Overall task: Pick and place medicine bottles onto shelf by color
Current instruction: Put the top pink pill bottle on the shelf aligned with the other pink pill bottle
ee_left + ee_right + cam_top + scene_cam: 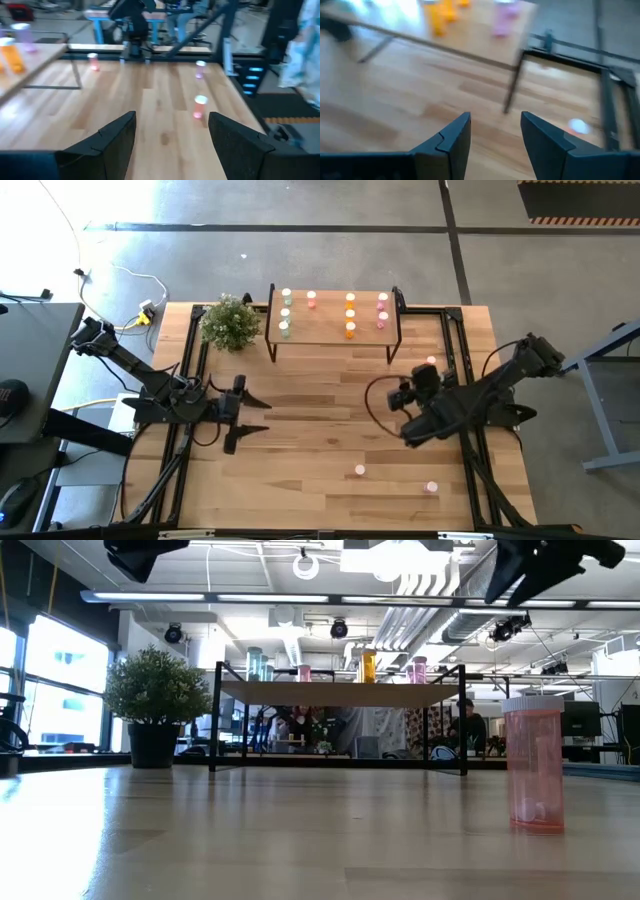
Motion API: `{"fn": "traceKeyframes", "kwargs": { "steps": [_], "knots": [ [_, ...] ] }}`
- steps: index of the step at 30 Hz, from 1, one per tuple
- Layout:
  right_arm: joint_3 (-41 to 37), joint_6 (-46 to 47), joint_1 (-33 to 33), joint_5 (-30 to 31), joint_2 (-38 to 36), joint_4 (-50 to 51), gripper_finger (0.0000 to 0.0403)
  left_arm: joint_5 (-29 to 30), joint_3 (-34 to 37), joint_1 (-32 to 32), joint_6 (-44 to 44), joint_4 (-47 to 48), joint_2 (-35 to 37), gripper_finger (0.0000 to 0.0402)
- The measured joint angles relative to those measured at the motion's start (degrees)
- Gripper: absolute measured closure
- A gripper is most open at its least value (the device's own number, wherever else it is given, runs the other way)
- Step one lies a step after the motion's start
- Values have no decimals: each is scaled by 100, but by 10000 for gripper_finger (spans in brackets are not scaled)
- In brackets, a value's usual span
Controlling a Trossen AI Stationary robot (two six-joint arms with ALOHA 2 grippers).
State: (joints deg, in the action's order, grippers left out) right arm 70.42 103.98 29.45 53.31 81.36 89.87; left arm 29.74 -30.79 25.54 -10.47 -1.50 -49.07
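Right gripper (495,137) open, empty; bottle labels seemingly unreadable.

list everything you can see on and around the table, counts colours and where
shelf: one, light wood top on black legs, far middle of the table
bottles on the shelf: about ten, in columns from the plant side: pale green, one pink, orange, magenta-pink
loose bottles: three, two pink and one purple, on the bare table on the right arm's side, two near the front edge, one beside the right arm close to the shelf
potted plant: one, green, beside the shelf's left end
table: one, light slatted wood
left gripper: dark, open, empty, above the table's left half
right gripper: dark, parted, empty, above the table's right half near the shelf
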Motion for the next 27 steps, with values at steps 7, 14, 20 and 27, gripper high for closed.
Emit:
{"fn": "traceKeyframes", "kwargs": {
  "steps": [7,14,20,27],
  "knots": [
    [-446,-197,-763,-430,-385,-19,238,342,0,-224,145,70,96,161],
    [-1450,46,-1266,-401,-1472,16,238,98,-2,-624,273,312,238,161],
    [-2037,-147,-1658,-695,-2321,-414,238,24,-2,-853,422,390,281,161],
    [-1985,-1172,-2585,-1020,-2869,-443,238,-27,-2,-1087,599,389,279,161]
  ]
}}
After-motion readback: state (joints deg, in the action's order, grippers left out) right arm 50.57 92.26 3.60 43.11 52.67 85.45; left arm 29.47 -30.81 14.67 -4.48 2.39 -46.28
